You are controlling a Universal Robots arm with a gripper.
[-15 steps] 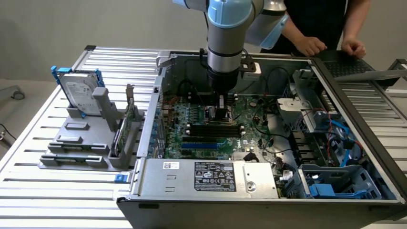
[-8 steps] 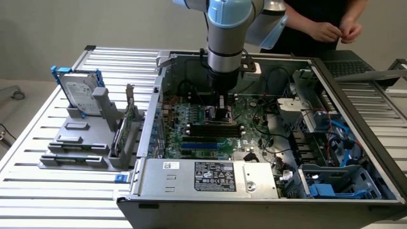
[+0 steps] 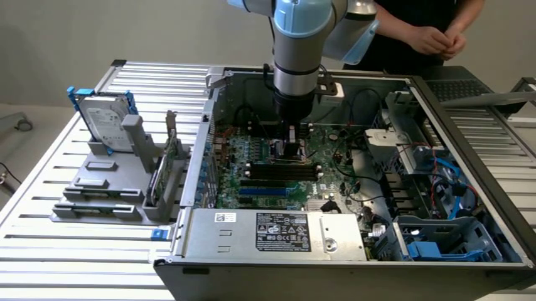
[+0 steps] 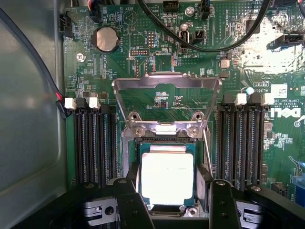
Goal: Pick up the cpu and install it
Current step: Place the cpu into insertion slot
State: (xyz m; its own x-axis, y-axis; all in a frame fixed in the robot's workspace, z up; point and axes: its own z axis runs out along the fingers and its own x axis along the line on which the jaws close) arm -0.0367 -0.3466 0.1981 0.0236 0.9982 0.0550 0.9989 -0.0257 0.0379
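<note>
Hanging straight down from above, the pale blue and silver robot arm (image 3: 295, 56) is holding its black claw (image 3: 290, 143) low over the green motherboard (image 3: 277, 163) inside the open dark grey computer case (image 3: 335, 282). The case walls are standing well clear of the arm on every side, while black cables are running close behind it. A boxy silver power supply with a dark label (image 3: 268, 233) is lying along the near edge. Toward the exterior view's left, an upright silver hard drive in a blue bracket (image 3: 107, 120) is standing in a grey holder on the slatted aluminium tabletop (image 3: 75, 251). A person's clasped hands (image 3: 442, 41) are waiting behind the case.

In the wrist view, the small square cpu with a bright silver face (image 4: 167, 179) is lying flat in the metal-framed socket (image 4: 166, 130), its green border showing all round. The hinged silver load frame (image 4: 167, 82) is standing raised beyond it. The claw (image 4: 172, 191) is spread wide and gripping nothing; its black fingers (image 4: 128, 202) are straddling the chip, one just beside its edge, the other apart from it. Rows of black memory slots with white latches (image 4: 93, 143) are flanking the socket closely on both sides.
</note>
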